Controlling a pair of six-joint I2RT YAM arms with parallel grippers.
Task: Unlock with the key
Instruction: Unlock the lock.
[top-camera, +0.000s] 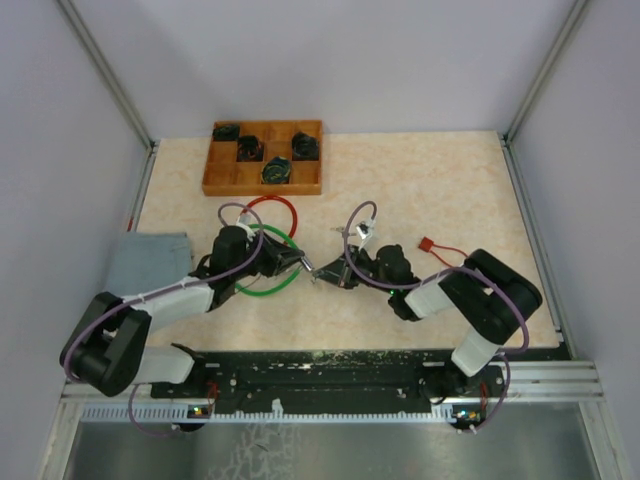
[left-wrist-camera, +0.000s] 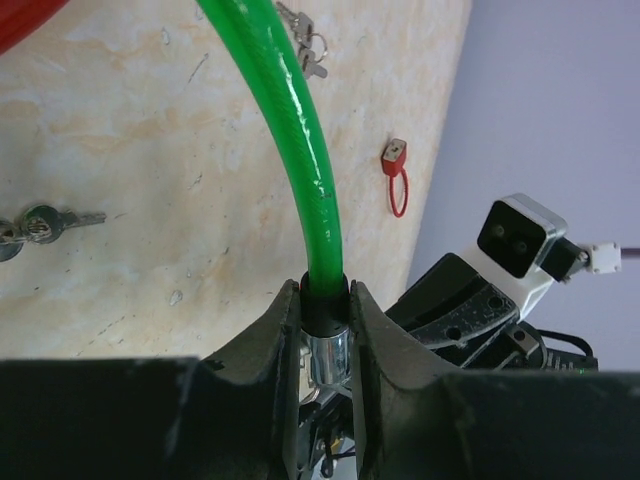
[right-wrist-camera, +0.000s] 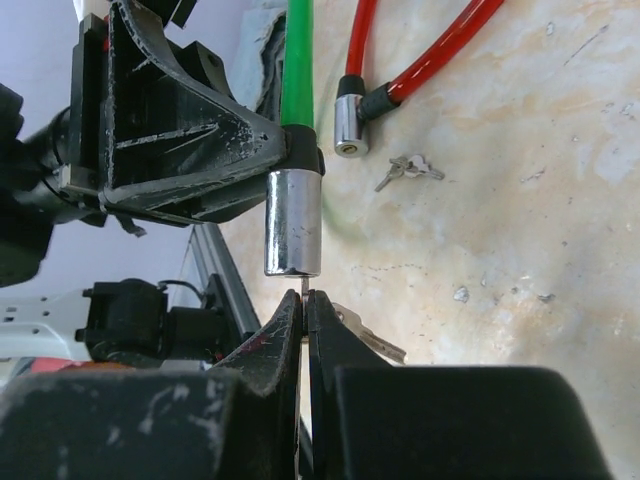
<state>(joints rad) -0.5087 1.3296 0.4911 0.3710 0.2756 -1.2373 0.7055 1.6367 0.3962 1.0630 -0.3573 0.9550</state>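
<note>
In the middle of the table my left gripper (top-camera: 297, 263) is shut on the green cable lock (left-wrist-camera: 300, 110). Its jaws clamp the black collar just above the chrome cylinder (left-wrist-camera: 326, 355). The cylinder (right-wrist-camera: 293, 222) hangs free, its end face turned toward my right gripper (right-wrist-camera: 303, 300). That gripper is shut on the key (right-wrist-camera: 303, 293), whose thin blade sticks up between the fingertips and meets the cylinder's end face. A second key (right-wrist-camera: 370, 340) on the same ring hangs beside the right finger. How deep the blade sits is hidden.
A red cable lock (top-camera: 270, 203) lies behind the green one, its chrome end (right-wrist-camera: 348, 125) next to loose keys (right-wrist-camera: 410, 170). More keys (left-wrist-camera: 45, 222) lie on the table. At the back stands a wooden tray (top-camera: 225, 178). A grey cloth (top-camera: 150, 262) lies left, a small red tag (top-camera: 428, 243) right.
</note>
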